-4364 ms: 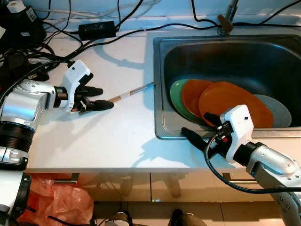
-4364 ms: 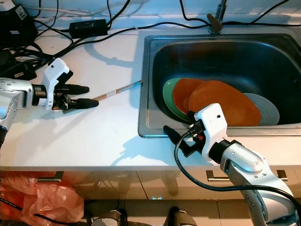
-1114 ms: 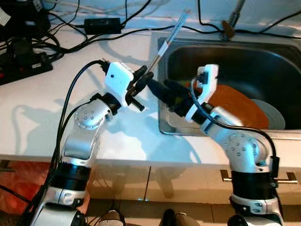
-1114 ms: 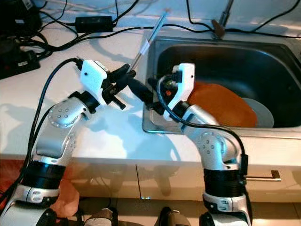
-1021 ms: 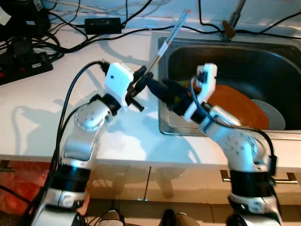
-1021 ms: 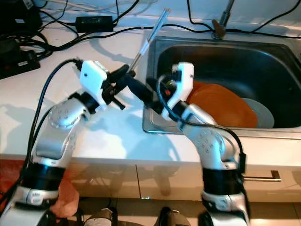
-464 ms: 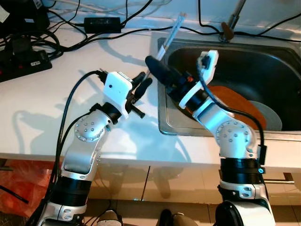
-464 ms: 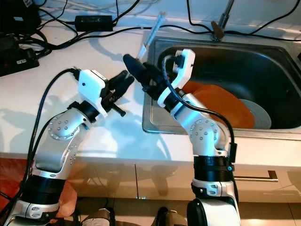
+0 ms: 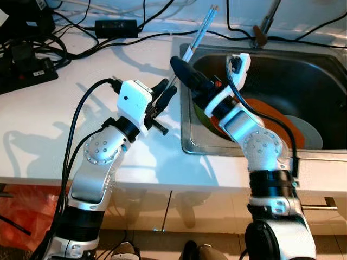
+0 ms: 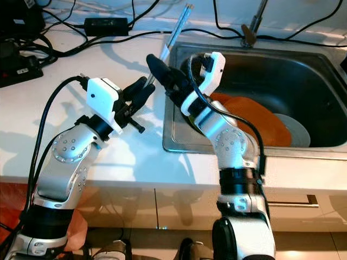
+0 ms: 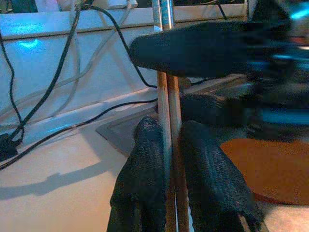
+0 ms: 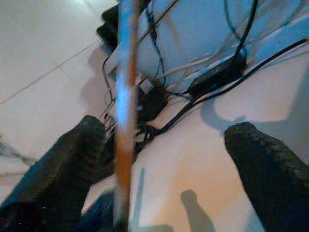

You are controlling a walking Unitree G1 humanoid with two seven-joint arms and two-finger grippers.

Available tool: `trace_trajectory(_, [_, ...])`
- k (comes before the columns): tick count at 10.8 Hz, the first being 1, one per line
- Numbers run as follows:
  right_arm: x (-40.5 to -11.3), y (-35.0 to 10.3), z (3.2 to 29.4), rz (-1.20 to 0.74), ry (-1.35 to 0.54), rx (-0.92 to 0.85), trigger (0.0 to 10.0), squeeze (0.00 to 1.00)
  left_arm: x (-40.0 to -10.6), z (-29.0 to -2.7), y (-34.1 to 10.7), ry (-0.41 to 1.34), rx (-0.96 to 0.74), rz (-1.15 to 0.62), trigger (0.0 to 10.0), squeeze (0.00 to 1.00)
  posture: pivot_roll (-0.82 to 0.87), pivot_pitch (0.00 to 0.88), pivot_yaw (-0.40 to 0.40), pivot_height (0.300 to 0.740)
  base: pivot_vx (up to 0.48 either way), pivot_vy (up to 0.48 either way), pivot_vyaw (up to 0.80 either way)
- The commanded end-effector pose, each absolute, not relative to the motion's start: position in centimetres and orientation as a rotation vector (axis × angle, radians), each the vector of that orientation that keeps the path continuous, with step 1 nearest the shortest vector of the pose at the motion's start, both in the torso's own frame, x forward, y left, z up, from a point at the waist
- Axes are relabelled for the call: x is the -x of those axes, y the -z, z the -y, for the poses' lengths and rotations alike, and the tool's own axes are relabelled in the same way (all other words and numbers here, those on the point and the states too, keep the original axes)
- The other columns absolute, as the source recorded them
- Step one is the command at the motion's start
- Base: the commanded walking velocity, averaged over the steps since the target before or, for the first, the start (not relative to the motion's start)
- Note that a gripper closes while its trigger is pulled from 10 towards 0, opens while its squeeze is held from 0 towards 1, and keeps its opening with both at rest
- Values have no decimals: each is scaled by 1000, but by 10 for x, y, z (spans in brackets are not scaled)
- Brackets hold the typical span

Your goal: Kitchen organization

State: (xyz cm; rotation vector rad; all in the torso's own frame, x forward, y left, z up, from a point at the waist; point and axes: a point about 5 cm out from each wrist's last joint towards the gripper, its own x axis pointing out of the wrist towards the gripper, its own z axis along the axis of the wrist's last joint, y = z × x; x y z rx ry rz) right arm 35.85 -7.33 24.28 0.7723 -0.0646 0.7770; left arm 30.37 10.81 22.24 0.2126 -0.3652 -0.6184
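A pair of thin wooden chopsticks (image 9: 200, 30) stands tilted above the white counter, tips toward the back wall. My left gripper (image 9: 168, 91) is shut on the lower part, and the left wrist view shows the chopsticks (image 11: 166, 106) squeezed between both fingers. My right gripper (image 9: 183, 66) reaches across from the sink side, just above the left one. In the right wrist view its fingers (image 12: 72, 159) are spread wide, with the chopsticks (image 12: 126, 96) close to one finger.
The steel sink (image 9: 187, 143) holds orange plates (image 9: 271, 116), a green plate (image 9: 198, 111) and a grey plate (image 9: 306, 127). A faucet (image 9: 263, 32) stands behind it. Black cables, a power adapter (image 9: 116, 27) and a power strip (image 9: 27, 67) crowd the counter's back left.
The chopsticks lay flat on the counter; my left gripper has lifted them upright beside the sink. My right arm swung up from the sink's front edge to them.
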Motion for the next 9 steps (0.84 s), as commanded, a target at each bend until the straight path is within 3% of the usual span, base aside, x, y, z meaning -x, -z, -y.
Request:
trace_trajectory(1, [-363, -250, 76, 107, -769, -798, 0, 0, -299, -104, -222, 648, -206, 362, 0, 0, 128, 155, -97, 740, 0, 0, 0])
trace_trajectory(9, [-374, -255, 74, 105, -747, -854, 0, 0, -297, -103, -221, 656, -203, 358, 0, 0, 137, 159, -102, 740, 0, 0, 0])
